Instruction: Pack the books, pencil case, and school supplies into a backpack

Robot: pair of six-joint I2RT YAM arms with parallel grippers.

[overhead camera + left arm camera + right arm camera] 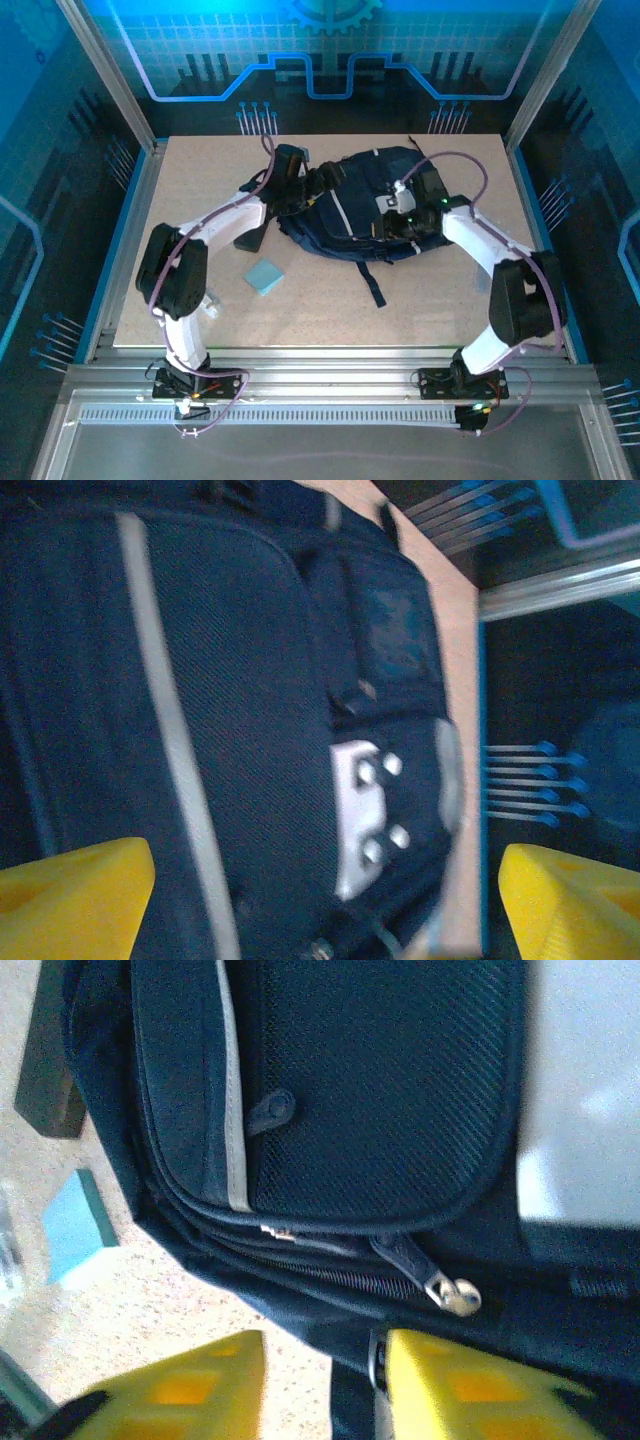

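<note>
Left gripper point(325, 890) was wide open over the backpack point(350, 200). Right gripper point(325, 1385) sat half-closed by the zipper pull point(450, 1295); I couldn't tell if it pinched anything. Pencil case point(250, 238) and blue pad point(264, 275) lay on the counter point(450, 310), unpacked.

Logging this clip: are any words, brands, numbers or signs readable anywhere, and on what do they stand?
No text can be read in any view.
backpack: its light grey patch carries round studs; the view is blurred and no lettering can be made out.
light-blue pad: plain face, no print seen.
back wall panel: gear and circuit-line graphic, no words.
</note>
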